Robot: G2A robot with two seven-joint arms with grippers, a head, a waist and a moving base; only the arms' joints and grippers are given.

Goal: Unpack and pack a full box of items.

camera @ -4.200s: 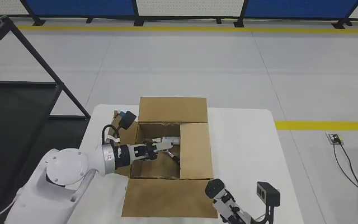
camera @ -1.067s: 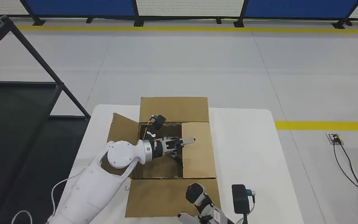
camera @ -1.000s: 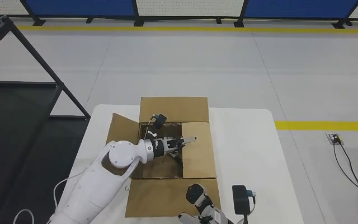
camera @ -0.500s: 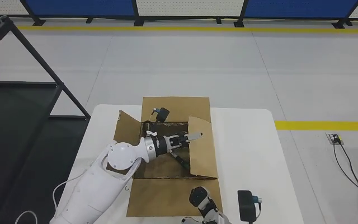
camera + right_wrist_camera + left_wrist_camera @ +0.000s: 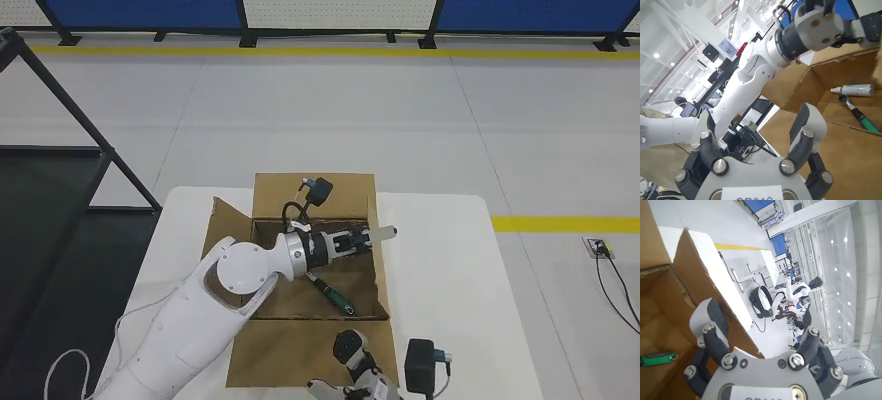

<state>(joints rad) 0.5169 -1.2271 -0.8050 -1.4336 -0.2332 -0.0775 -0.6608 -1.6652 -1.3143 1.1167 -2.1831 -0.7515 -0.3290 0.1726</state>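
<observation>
Inside box (image 5: pixel 310 195): spray bottle (image 5: pixel 855 87) + green-handled wrench (image 5: pixel 860 114); L tool (image 5: pixel 761 311) & R tool (image 5: pixel 756 121) both spread wide.

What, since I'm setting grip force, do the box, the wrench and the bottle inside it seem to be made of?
Box: matte brown corrugated cardboard; fluting shows along torn edges. Wrench: shiny metal head and shaft; green-and-black handle looks like rubber or plastic. Bottle: glossy white, probably plastic, with a printed label.
</observation>
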